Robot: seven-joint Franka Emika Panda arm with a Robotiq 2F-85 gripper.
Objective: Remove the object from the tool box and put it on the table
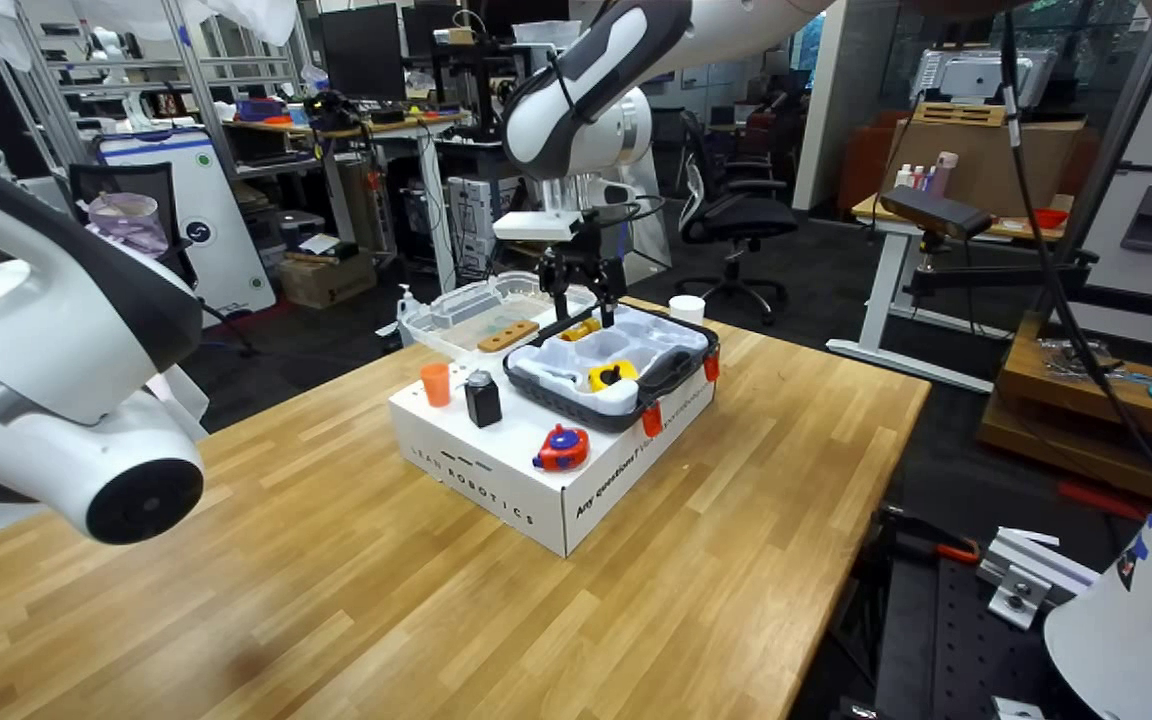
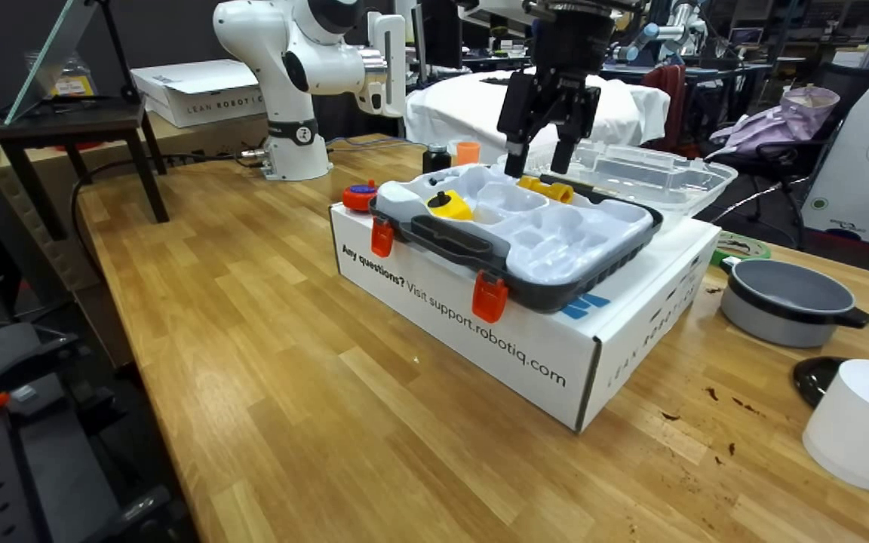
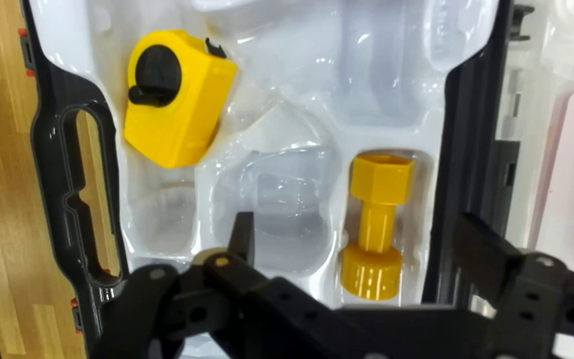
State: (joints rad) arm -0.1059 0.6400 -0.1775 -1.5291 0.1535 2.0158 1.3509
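Note:
The open tool box [image 1: 636, 345] [image 2: 555, 234] has a grey moulded tray, a black rim and orange latches. It lies on a white cardboard box on the wooden table [image 1: 336, 600] [image 2: 291, 377]. A yellow bolt-shaped piece [image 1: 581, 329] [image 2: 548, 188] [image 3: 376, 224] lies in a long slot near the tray's hinge side. A yellow tape measure [image 1: 612, 375] [image 2: 451, 205] [image 3: 177, 99] with a black knob lies nearer the handle. My gripper [image 1: 584, 312] [image 2: 536, 167] [image 3: 359, 219] is open and empty, pointing down above the bolt piece. In the wrist view the bolt piece shows between the spread fingers.
The white box [image 1: 476, 480] also bears an orange cup [image 1: 435, 384], a black bottle [image 1: 483, 398] and a red toy [image 1: 563, 448]. The clear lid [image 2: 638, 173] lies open behind. A grey pot [image 2: 781, 302] and white cup [image 2: 864, 422] stand beside the box. Another arm [image 1: 66, 340] stands on the table.

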